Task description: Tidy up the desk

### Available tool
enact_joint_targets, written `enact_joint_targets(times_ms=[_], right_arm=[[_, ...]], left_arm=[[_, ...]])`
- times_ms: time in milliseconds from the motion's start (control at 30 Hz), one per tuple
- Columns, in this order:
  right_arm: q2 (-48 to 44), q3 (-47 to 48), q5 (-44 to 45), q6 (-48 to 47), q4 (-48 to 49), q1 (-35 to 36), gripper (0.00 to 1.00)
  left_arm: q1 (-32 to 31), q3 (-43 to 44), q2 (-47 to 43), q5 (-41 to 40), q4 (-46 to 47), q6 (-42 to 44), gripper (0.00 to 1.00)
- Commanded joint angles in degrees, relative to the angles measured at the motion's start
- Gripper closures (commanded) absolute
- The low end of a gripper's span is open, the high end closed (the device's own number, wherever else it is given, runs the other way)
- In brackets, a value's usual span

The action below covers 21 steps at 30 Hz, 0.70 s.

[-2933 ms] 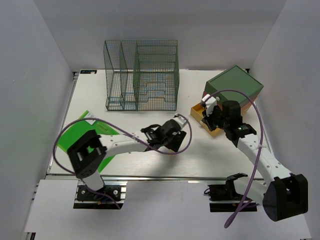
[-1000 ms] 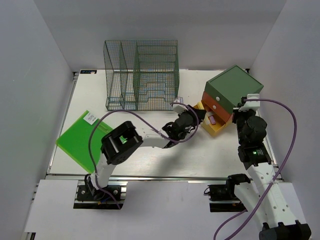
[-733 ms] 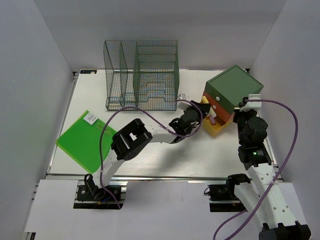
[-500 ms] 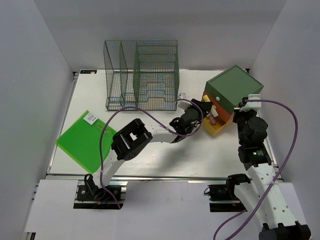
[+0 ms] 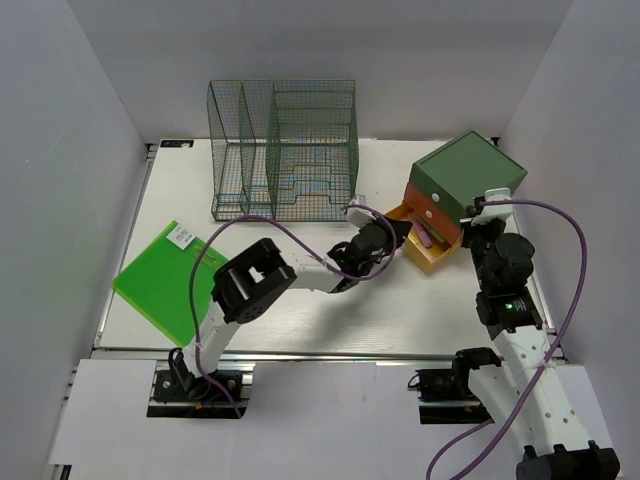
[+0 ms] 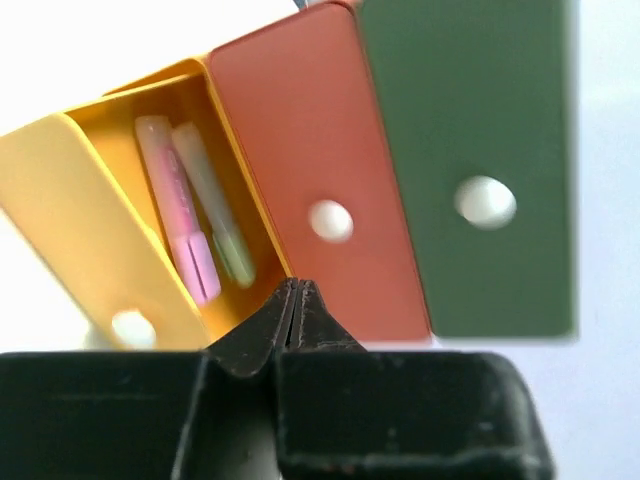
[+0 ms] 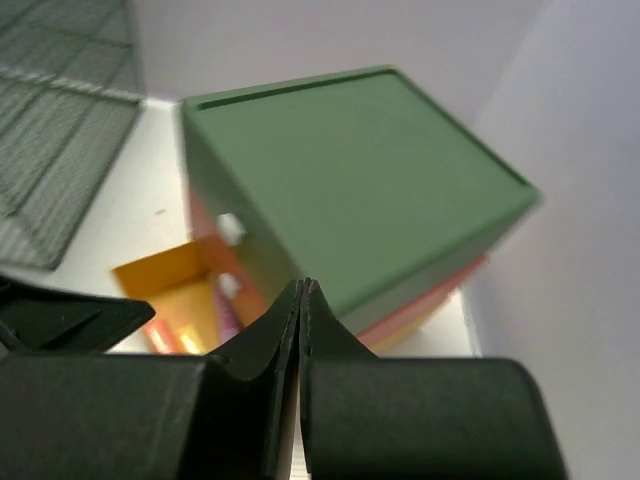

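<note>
- One flat bright-green folder [image 5: 160,285] lies at the left of the desk, near the front edge. It has one small white label [image 5: 181,236] at its far corner.
- One green wire-mesh rack [image 5: 285,150] stands at the back, left of centre, well apart from the folder.
- Two arms rise from the near edge, and two purple cables [image 5: 580,255] run along them, one on each.
- The left arm reaches across the middle toward the right. The left gripper [image 6: 297,285] has its fingers pressed together with nothing between them, and its tips sit just in front of the open yellow drawer.
- One drawer box [image 5: 468,170] with a green top sits at the right, toward the back, turned at an angle.
- It shows three drawer fronts: the yellow drawer [image 6: 60,200], an orange drawer [image 6: 310,150] and a green drawer [image 6: 470,100]. Each has one white knob [image 6: 485,200]. Only the yellow one stands open.
- Two highlighters lie side by side inside the yellow drawer, one pink highlighter [image 6: 185,250] and one pale green highlighter [image 6: 215,215].
- The right gripper [image 7: 303,285] is closed tight and empty. It sits just beside the box's near right corner and looks over the green top.
- The desk [image 5: 400,310] is a white tabletop. It carries everything above and has one aluminium rail [image 5: 330,352] along its near edge.
- Plain white walls [image 5: 60,150] close in the left, back and right.
</note>
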Motion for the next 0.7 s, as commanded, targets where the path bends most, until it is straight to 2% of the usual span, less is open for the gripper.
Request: enact_joint_targets(times_ms=[0,100,200,233,300,333,367,400,433,467,500,567,600,667], right_arm=[[0.82,0.01,-12.81,-2.97,-1.15,-0.42,1.00],[1.52,0.62,-24.95,-7.01,-5.71,-0.51,1.00],[2.40,1.24,-32.61,-10.44,-9.66,-0.51,1.00],[3.10,1.24,-35.76,-12.19,-10.38,-0.51,1.00],[4.50,1.41,-39.90,-15.09,-13.87,-0.51,1.00],[5.47,1.68,-41.92,-16.67,-15.38,-0.43,0.98],[8.43,2.03,-45.25,-20.08,-16.96,-0.34,0.96],[10.47,3.07,-46.41,-21.33,-19.50,0.27,0.94],[15.01,4.04,-47.29,-22.30,-20.83,0.54,0.87],[17.58,5.36,-47.30,-22.92,-22.32,1.06,0.83],[20.39,8.41,-46.78,-23.45,-25.99,1.59,0.73],[27.52,10.72,-43.10,-23.89,-27.26,4.05,0.69],[29.28,11.43,-41.17,-23.37,-27.26,5.01,0.65],[32.27,11.17,-32.39,-20.57,-22.79,8.62,0.64]], left_arm=[[0.43,-3.48,-12.75,4.32,2.20,7.04,0.93],[0.43,-10.15,-19.53,8.36,-1.39,13.20,0.98],[1.04,-20.95,-30.86,13.11,-7.19,17.94,1.00],[1.65,-25.77,-37.51,15.30,-9.64,20.92,1.00],[2.18,-28.97,-44.13,17.25,-20.87,25.58,1.00],[2.19,-29.59,-50.26,16.65,-25.70,29.87,0.99],[2.71,-29.77,-52.76,15.94,-35.93,32.00,0.91],[2.71,-29.60,-55.04,15.24,-41.26,34.63,0.84],[2.71,-29.33,-59.42,13.67,-48.79,39.62,0.58],[3.32,-29.07,-61.46,12.78,-52.26,41.93,0.50],[3.33,-28.63,-63.13,11.47,-55.69,43.78,0.42],[3.33,-27.06,-67.27,7.25,-63.41,48.09,0.30],[3.33,-27.05,-68.41,5.76,-65.46,50.02,0.30],[3.33,-27.04,-71.58,1.97,-68.29,51.96,0.22]])
